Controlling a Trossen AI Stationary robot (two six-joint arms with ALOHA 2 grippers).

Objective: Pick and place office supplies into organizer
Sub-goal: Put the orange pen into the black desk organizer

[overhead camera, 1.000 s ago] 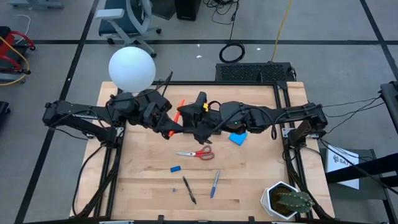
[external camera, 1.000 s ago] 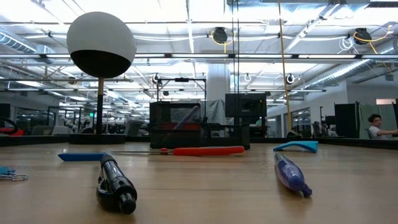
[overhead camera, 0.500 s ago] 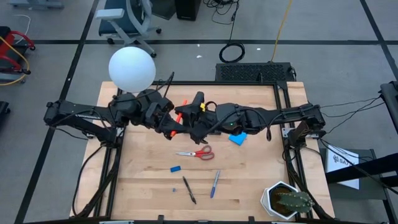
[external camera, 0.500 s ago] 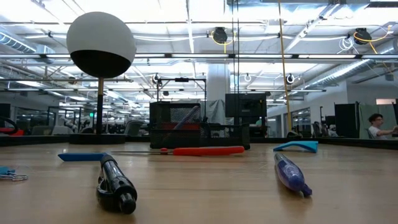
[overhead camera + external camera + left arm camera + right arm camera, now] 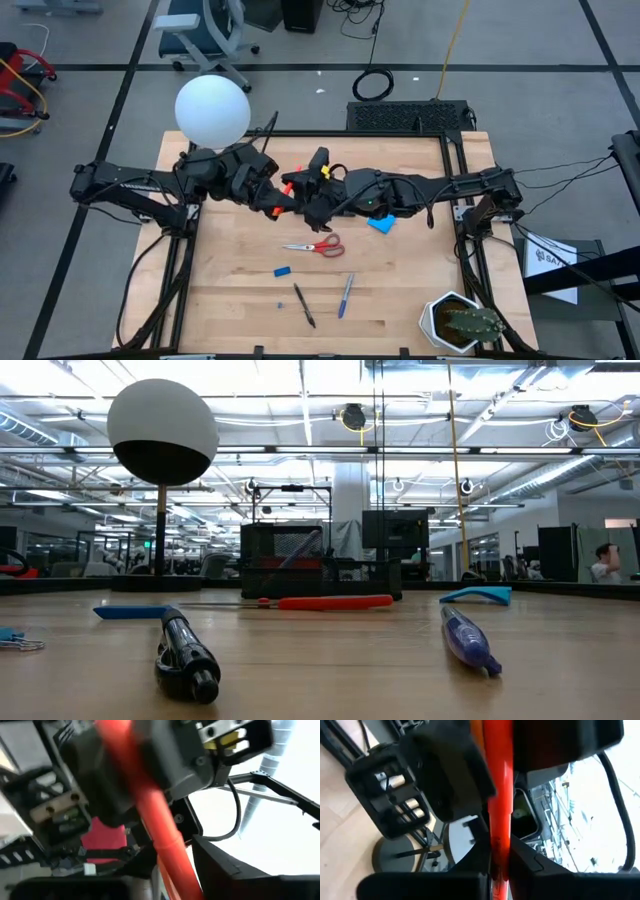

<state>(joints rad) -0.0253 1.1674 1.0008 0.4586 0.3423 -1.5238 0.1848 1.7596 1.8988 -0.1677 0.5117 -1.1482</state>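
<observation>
Between both arms above the table's far half, the orange pen point(image 5: 499, 805) seems pinched in the right jaws; left jaws' spread unclear.

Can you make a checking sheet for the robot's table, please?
Surface: wooden table, no spills seen.
Job's things: scissors, pad, eraser, black pen and blue pen lie loose; organizer at the back; orange pen held up where the arms meet.
Clutter: cactus, lamp.
Tools: right tool shut on orange pen; left tool at the same pen.
Cables: coil on the floor.
Surroundings: chair; a person far off.
</observation>
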